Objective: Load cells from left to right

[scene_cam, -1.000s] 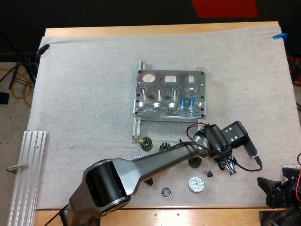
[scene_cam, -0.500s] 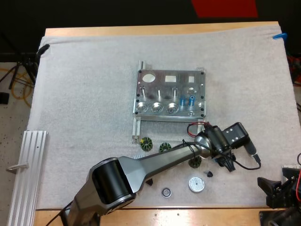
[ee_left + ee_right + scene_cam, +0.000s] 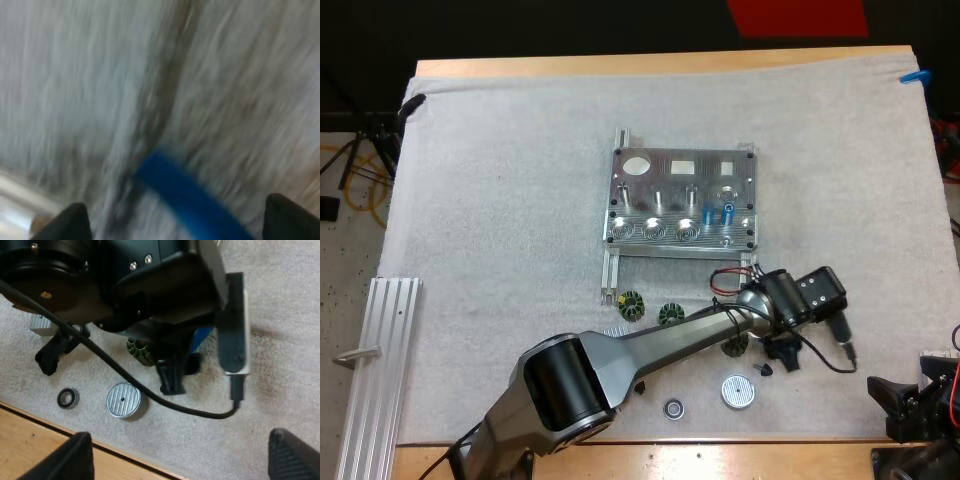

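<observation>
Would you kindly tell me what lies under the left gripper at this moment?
A blue cylinder lies on the white mat between the open fingers of the left gripper. From above, the gripper covers it, so its full length cannot be seen.

A white mat (image 3: 500, 200) covers most of my wooden worktop (image 3: 620, 64). At the near left a ribbed aluminium rail (image 3: 378, 370) lies along the mat's left edge. Near the middle I see a green-and-black toothed wheel (image 3: 632, 304) with a second wheel (image 3: 670, 314) just to its right, and a small ribbed silver block (image 3: 612, 331) just nearer. Nearer still, to the right, are a grooved silver disc (image 3: 738, 391), a bearing ring (image 3: 673, 408) to its left and a tiny black cone (image 3: 766, 369) just beyond it on the right. Yellow cables (image 3: 345, 170) trail on the floor, far left.
</observation>
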Controlling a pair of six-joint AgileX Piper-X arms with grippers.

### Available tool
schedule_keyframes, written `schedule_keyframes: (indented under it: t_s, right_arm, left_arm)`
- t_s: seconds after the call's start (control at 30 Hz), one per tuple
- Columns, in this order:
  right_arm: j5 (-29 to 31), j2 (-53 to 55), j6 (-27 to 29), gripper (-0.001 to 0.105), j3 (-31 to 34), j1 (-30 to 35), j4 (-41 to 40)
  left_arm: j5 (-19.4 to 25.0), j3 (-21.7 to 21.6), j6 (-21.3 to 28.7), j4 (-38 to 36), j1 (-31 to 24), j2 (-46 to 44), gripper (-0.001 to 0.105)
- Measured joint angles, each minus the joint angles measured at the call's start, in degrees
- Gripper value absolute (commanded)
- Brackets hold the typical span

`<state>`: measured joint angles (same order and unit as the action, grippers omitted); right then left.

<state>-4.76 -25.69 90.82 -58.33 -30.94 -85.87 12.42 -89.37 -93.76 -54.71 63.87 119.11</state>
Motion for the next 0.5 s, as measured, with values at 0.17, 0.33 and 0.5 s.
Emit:
schedule_keyframes:
  t_s: [0.17, 0.33, 0.5]
  right_arm:
    - [0.0, 0.0, 0.0, 0.07, 0.0, 0.0, 0.0]
    - [0.0, 0.0, 0.0, 0.07, 0.0, 0.0, 0.0]
    - [0.0, 0.0, 0.0, 0.07, 0.0, 0.0, 0.0]
  left_arm:
    - [1.9, 0.2, 1.0, -4.2, 0.0, 0.0, 0.069]
    - [1.9, 0.2, 1.0, -5.4, 0.0, 0.0, 0.069]
    - [-2.3, 0.2, 0.2, -4.7, -0.7, 0.0, 0.063]
